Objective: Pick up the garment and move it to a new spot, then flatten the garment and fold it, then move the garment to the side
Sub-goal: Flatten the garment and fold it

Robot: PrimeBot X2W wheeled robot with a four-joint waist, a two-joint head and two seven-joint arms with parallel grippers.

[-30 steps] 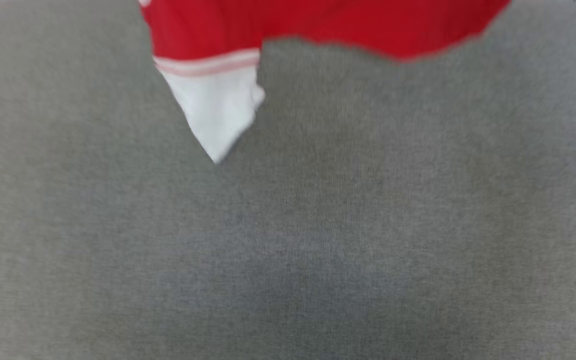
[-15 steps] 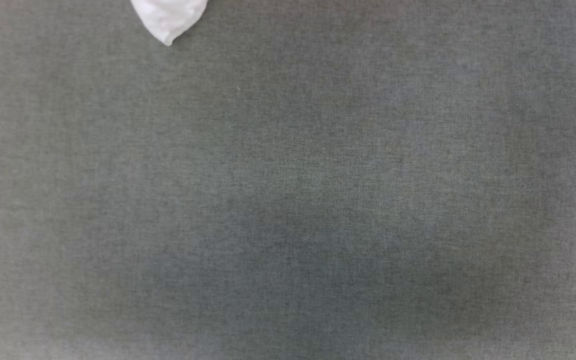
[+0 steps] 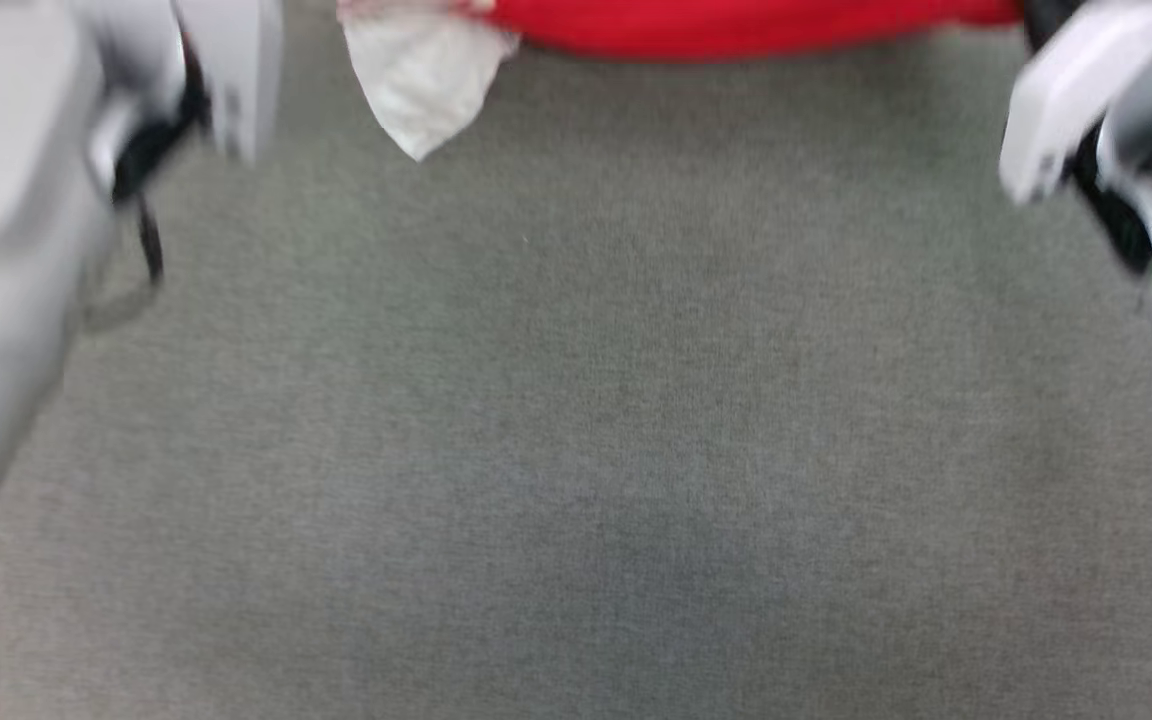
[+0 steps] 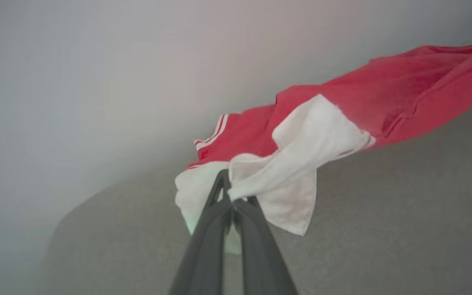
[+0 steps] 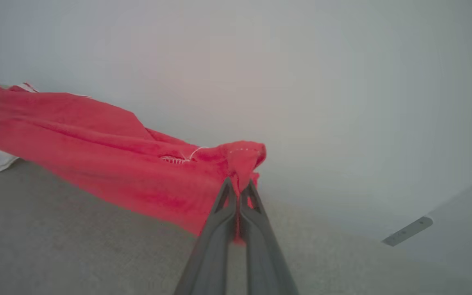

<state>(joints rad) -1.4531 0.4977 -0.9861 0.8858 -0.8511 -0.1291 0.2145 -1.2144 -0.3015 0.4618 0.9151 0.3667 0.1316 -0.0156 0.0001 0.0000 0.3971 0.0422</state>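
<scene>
Grey cloth surface (image 3: 576, 400) spreads wide below me, with a pale wall (image 5: 301, 82) rising behind it in both wrist views. Across the top edge of the head view runs the garment (image 3: 736, 25), a red band with its white sleeve (image 3: 426, 80) hanging down in a point toward my left side. My left forearm (image 3: 16, 200) and my right forearm (image 3: 1086, 100) stand at the two sides of that view, blurred.

My left gripper (image 4: 230, 192) has its two dark fingers pressed together, pinching a bunch of white sleeve cloth; from there the red body of the garment (image 4: 383, 94) stretches away to the upper right of that view, with striped trim showing near the grip. My right gripper (image 5: 238, 192) is likewise clamped tight, on a red corner of the garment (image 5: 96, 155), whose cloth runs off to that view's left and sags toward the grey surface. Whether the sagging middle touches the surface I cannot tell.
</scene>
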